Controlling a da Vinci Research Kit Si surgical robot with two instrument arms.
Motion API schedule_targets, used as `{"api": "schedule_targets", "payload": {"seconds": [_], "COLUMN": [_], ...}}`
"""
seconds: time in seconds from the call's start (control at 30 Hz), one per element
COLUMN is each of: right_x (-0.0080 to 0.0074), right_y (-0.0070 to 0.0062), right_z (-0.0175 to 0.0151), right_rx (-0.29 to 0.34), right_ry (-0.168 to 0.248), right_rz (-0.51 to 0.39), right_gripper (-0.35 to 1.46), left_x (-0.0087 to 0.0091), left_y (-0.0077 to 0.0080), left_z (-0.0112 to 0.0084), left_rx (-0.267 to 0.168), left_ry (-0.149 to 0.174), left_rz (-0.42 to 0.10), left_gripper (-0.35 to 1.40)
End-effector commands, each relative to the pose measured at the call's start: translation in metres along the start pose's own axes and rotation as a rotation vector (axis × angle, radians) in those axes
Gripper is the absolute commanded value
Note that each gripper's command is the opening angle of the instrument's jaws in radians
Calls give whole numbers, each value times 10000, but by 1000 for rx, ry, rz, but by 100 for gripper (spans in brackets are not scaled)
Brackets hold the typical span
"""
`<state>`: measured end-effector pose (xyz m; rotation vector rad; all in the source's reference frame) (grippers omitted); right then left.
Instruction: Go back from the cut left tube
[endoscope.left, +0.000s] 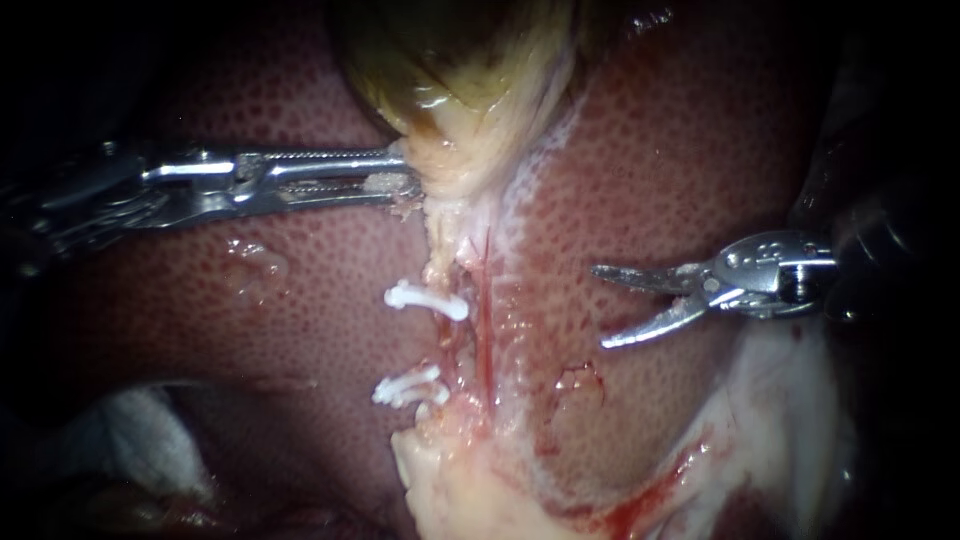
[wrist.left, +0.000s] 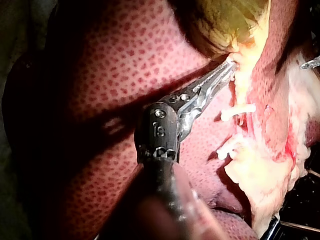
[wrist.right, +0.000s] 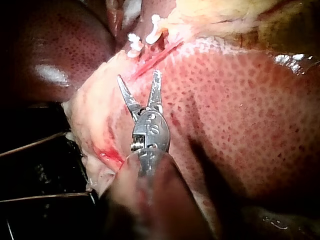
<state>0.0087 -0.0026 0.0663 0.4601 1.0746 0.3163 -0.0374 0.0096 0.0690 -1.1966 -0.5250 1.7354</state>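
Mid-right, the slender steel right instrument (endoscope.left: 600, 305) is held open, clear of the pale clipped left tube (endoscope.left: 437, 265). Retreat is judged in hand, and a rightward pull is needed. The yellowish gallbladder (endoscope.left: 450, 80) is gripped by the left instrument (endoscope.left: 408, 172).

Dark-speckled red liver (endoscope.left: 680, 180), white clips (endoscope.left: 427, 300)

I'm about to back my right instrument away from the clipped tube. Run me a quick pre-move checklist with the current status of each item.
1. Right instrument jaws open and empty: ok.
2. Right instrument apart from the upper clip and lower clip, over bare liver: ok.
3. Both clips sitting across the tube: ok.
4. Tube cut right through between the clips: cannot tell.
5. Left instrument jaws shut on the gallbladder at its neck: ok.
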Motion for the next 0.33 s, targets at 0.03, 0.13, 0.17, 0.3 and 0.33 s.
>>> {"api": "schedule_targets", "payload": {"seconds": [0.03,0.13,0.17,0.3,0.33], "right_x": [1,1,2,2,2], "right_y": [0,-1,0,0,0], "right_z": [0,0,0,1,1], "right_rx": [0,-1,-1,2,2], "right_ry": [0,0,0,1,1], "right_rz": [0,0,0,1,1], "right_gripper": [143,143,143,143,143], "left_x": [0,0,-1,-1,-1], "left_y": [0,0,0,0,0], "left_z": [0,-1,-2,-2,-2], "left_rx": [0,-1,-1,-1,-1], "left_ry": [0,0,-1,-1,-1], "left_rz": [0,0,0,0,0], "left_gripper": [-35,-35,-35,-35,-35]}}
